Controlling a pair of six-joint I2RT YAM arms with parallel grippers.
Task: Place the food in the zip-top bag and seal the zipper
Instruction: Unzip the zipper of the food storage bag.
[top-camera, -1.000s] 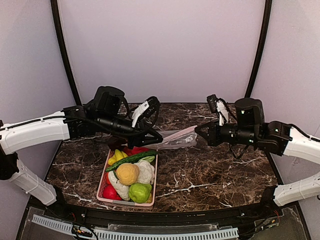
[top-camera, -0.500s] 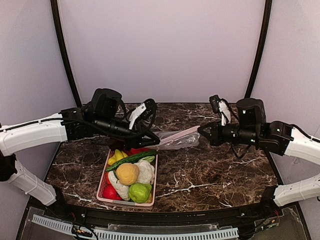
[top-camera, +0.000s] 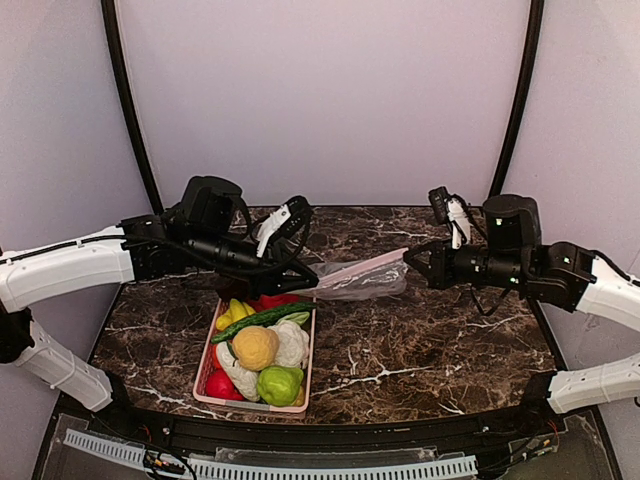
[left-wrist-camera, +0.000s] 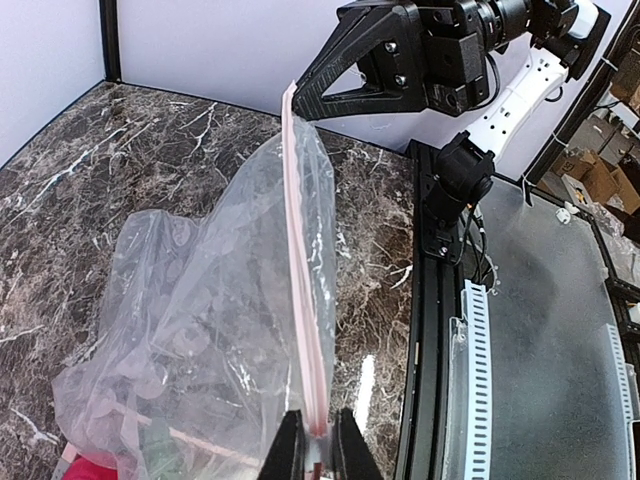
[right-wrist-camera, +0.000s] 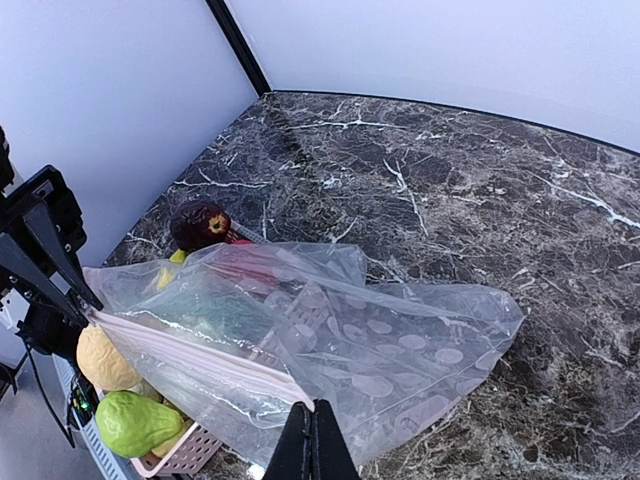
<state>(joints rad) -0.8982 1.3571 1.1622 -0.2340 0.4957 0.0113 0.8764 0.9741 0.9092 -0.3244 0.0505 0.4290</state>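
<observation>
I count two grippers, left gripper (top-camera: 309, 282) and right gripper (top-camera: 409, 259), one zip-top bag (top-camera: 362, 281), one pink basket (top-camera: 206, 362), one green cucumber (top-camera: 262, 318), one yellow-orange ball (top-camera: 255, 346), one green fruit (top-camera: 279, 385)

table (top-camera: 430, 340): dark brown marble, white veins | basket (top-camera: 250, 405): pink slatted plastic, oblong, on the table left of centre, toward the near edge | backdrop (top-camera: 320, 100): plain pale lilac panels | poles (top-camera: 127, 110): two, black, curved, rising at the rear corners | slotted strip (top-camera: 330, 468): white, along the near edge | cardboard boxes (left-wrist-camera: 592, 182): brown, beyond the table
</observation>
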